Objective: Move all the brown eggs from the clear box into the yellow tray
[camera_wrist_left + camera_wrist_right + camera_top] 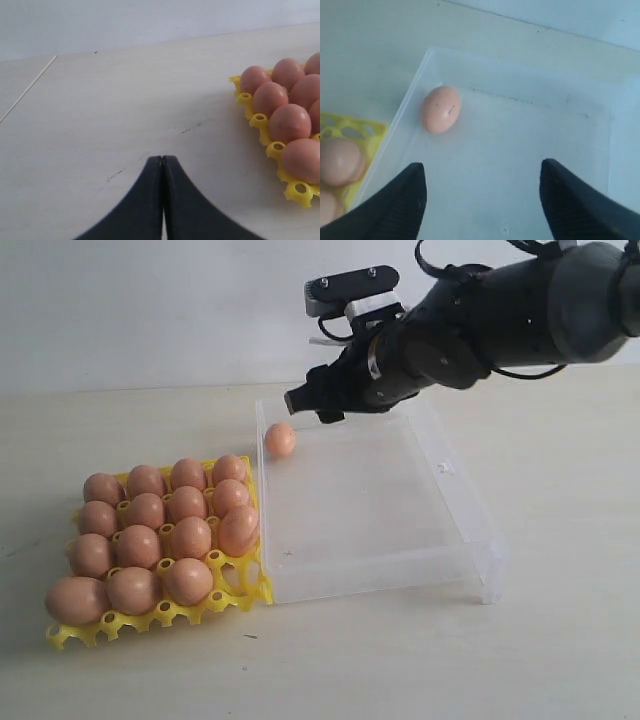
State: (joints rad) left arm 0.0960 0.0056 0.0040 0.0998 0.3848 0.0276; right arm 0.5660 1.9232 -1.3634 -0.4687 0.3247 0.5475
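Bright, even diffuse light; soft shadow under yellow tray point(60, 638); right wrist view hazy, slightly blurred.

Right end effector point(482, 167) jaws spread wide, right arm point(500, 310) stretched forward, left end effector point(161, 160) jaws pressed together.

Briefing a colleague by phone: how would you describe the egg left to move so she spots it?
In the exterior view, find the clear box right of the yellow tray. One brown egg lies in its far corner, on the tray's side. It alone is in the box; the other eggs sit in the tray.
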